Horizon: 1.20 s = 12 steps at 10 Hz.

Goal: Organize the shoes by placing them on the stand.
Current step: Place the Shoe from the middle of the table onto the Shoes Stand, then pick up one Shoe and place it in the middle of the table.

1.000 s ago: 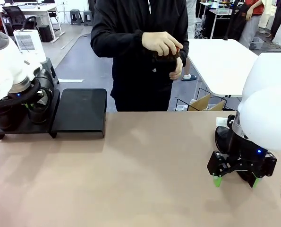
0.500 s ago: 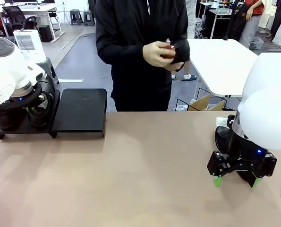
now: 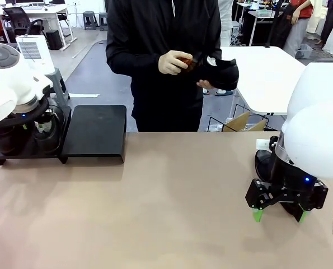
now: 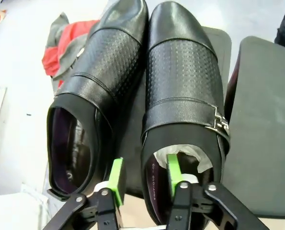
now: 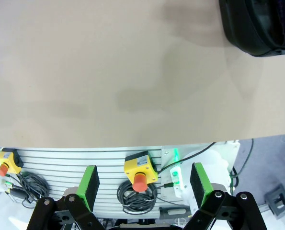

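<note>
Two glossy black shoes (image 4: 104,76) (image 4: 185,86) stand side by side on the left section of the black stand (image 3: 93,131). My left gripper (image 4: 144,172) hangs open over them, one green pad (image 4: 173,165) inside the right-hand shoe's opening and the other pad (image 4: 116,175) between the two shoes. Across the table a person holds another black shoe (image 3: 221,73) in one hand and a small reddish-brown brush (image 3: 184,60) in the other. A further shoe (image 3: 265,163) (image 5: 257,24) rests on the table just behind my right gripper (image 3: 278,213) (image 5: 142,184), which is open and holds nothing.
The stand's right section (image 4: 264,120) is bare. A red and grey cloth (image 4: 61,43) lies on the floor beyond the shoes. A white table (image 3: 264,73) and a cardboard box (image 3: 239,120) stand behind the tan table (image 3: 155,213).
The person has turned the held shoe so that it now points out to the right, with the brush hand beside it. My left arm has shifted slightly over the stand. The right arm is still.
</note>
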Available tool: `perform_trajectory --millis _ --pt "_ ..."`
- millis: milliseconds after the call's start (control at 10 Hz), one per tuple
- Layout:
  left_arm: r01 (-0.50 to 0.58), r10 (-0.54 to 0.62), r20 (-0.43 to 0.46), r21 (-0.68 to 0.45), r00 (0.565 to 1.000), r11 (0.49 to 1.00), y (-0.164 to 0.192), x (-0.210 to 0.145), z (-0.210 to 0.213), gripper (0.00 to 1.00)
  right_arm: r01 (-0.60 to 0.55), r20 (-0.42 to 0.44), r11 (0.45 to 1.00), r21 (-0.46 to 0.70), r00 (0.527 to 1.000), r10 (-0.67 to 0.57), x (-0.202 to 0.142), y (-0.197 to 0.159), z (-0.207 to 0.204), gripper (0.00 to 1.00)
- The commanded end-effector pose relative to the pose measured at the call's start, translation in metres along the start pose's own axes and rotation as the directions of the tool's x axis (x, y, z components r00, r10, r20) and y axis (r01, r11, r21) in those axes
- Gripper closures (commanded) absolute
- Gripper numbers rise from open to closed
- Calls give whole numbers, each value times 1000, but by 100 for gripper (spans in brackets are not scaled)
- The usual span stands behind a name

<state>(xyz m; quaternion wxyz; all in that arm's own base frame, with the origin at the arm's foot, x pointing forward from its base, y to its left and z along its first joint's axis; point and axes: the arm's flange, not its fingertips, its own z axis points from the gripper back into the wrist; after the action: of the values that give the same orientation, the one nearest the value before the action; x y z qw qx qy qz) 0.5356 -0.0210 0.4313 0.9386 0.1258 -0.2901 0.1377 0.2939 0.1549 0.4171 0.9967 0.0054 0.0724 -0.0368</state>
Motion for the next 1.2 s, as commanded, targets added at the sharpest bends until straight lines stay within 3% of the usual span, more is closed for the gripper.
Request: perform_trajectory --millis 0,400,500,1100 --pt "-19 17 58 27 998 999 -2 0 8 0 -1 5 1000 9 1000 1 4 1 1 0" --pt "-39 40 89 -17 995 999 9 -12 81 0 -1 5 1000 9 1000 1 4 1 1 0" --pt "-10 11 65 -16 998 1000 -9 1 40 0 -1 5 1000 9 1000 1 4 1 1 0" --pt "-10 11 65 -16 998 1000 -9 1 40 0 -1 5 1000 9 1000 1 4 1 1 0"
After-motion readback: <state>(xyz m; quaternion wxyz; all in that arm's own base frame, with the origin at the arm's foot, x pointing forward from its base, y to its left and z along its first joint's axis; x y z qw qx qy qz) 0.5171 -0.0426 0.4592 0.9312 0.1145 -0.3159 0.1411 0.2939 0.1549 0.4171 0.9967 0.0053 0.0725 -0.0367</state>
